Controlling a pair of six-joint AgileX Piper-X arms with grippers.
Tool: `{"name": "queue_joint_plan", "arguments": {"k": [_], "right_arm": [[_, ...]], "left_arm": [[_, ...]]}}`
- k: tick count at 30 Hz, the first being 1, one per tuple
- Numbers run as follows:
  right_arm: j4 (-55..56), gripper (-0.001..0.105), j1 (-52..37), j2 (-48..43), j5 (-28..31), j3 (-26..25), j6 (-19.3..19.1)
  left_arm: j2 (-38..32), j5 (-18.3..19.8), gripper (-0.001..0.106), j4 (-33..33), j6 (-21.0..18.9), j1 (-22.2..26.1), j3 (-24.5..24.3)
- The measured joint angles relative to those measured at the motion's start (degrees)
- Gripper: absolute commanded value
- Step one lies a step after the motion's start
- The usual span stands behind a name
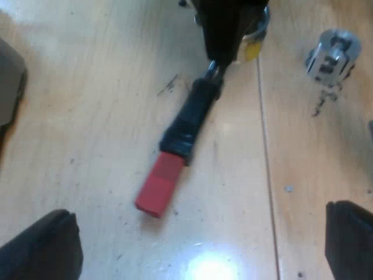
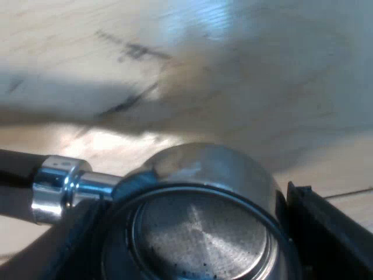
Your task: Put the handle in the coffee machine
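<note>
Two pincers: left pincer (image 1: 198,213) wide, empty over bench (image 1: 87,116); right pincer (image 2: 186,221) clamps holder (image 2: 198,166) by basket (image 2: 233,245). Holder rigid, likely heavy, steel slippery; dark handle (image 1: 189,119) gives surer hold.

wooden table (image 1: 87,116) | holder (image 1: 180,134) maybe resting | silvery object (image 1: 331,55) standing

The holder (image 1: 183,125) has its metal head hidden under the right gripper (image 1: 218,55). Something yellow (image 1: 252,51) just beside that gripper is mostly covered, so I can't name it. A silvery thing (image 1: 331,55) near by is too blurred to tell. A dark shape (image 1: 9,87) is cut by the picture's edge. From the right wrist, the holder's near rim and its handle both run off the picture, and the table (image 2: 245,70) is smeared.
</note>
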Motion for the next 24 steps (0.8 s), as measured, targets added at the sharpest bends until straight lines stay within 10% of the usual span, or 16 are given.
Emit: {"name": "queue_joint_plan", "arguments": {"k": [14, 18, 24], "right_arm": [[1.8, 0.0, 0.0, 0.0, -3.1, -5.3, -8.4], [2.1, 0.0, 0.0, 0.1, -4.4, -7.7, -10.7], [2.3, 0.0, 0.0, 0.1, -4.9, -9.1, -12.1]], "left_arm": [[0.0, -1.9, 0.086, 0.1, 6.7, -1.3, 0.0], [2.0, -6.8, 0.086, 1.3, 8.6, -11.8, 0.0], [4.0, -7.8, 0.086, 0.3, 7.6, -12.9, 0.0]]}}
